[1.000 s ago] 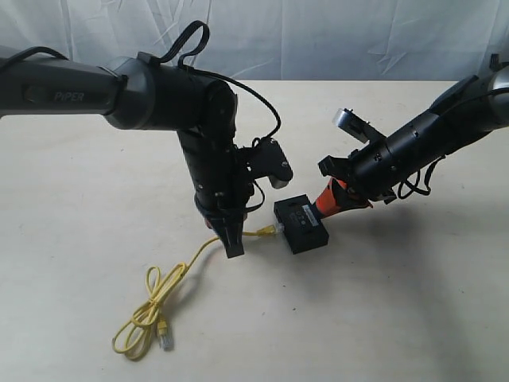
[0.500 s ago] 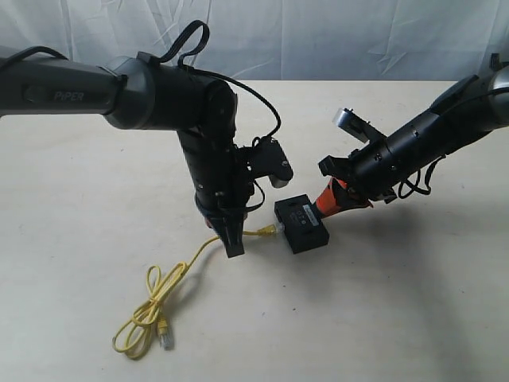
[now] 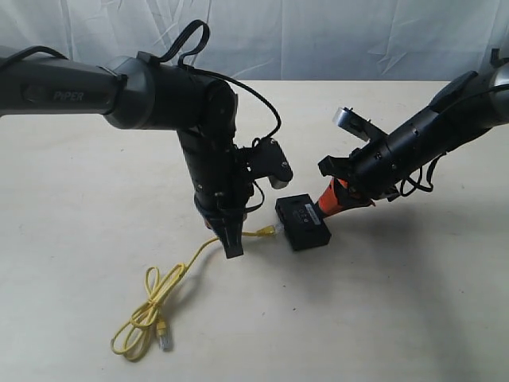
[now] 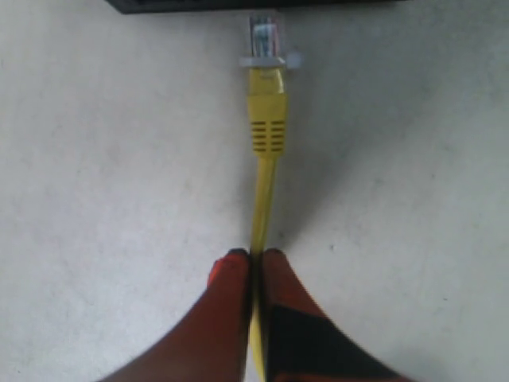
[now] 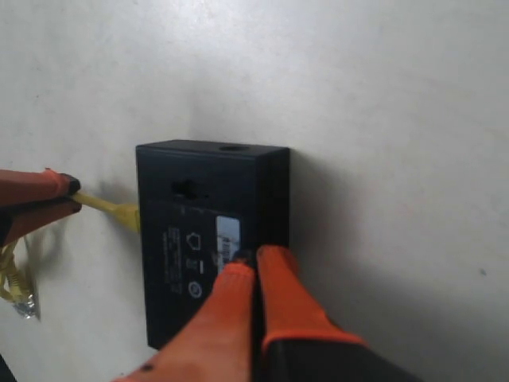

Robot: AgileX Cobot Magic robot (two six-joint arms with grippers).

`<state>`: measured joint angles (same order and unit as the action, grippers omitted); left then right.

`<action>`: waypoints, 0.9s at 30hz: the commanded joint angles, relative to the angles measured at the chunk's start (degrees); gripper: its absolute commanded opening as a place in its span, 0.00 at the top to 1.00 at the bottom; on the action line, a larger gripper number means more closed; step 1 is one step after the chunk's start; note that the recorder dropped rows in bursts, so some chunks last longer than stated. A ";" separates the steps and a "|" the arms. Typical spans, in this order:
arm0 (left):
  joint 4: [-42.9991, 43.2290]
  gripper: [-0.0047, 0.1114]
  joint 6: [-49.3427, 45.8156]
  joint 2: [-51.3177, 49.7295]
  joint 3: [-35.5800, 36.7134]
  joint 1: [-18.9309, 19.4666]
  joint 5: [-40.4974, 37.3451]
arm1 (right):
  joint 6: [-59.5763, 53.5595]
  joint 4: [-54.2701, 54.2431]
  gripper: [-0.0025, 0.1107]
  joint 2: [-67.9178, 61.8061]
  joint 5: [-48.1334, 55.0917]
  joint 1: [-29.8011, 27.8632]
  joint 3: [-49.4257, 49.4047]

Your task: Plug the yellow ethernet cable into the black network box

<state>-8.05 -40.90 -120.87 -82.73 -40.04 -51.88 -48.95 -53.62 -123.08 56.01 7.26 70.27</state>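
The black network box point(image 3: 302, 222) lies flat on the table between the two arms. My left gripper point(image 3: 232, 250) is shut on the yellow ethernet cable point(image 3: 203, 248) a short way behind its clear plug point(image 3: 270, 231). In the left wrist view the plug point(image 4: 264, 36) points at the box's edge point(image 4: 199, 5), its tip close to that edge. The cable's other end lies in a loose loop point(image 3: 147, 318). My right gripper point(image 3: 323, 208) is shut, its orange fingertips point(image 5: 238, 274) pressing on the box point(image 5: 199, 239) beside the pale label point(image 5: 228, 237).
A pale tabletop point(image 3: 398, 302) stretches around the work, with a white cloth backdrop point(image 3: 318, 36) behind it. The left arm's black cables point(image 3: 191, 40) arch above its wrist. The right arm reaches in from the right edge.
The right arm's forearm has shifted slightly. The box, the cable and the left gripper stay where they were.
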 commanded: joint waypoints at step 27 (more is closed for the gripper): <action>-1.63 0.96 -0.06 0.54 -0.28 -0.19 -1.01 | -0.35 0.93 0.98 2.17 -4.10 0.17 -0.20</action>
<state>-8.72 -40.90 -120.87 -82.73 -40.04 -52.56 -48.83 -52.87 -120.94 52.92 7.40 70.27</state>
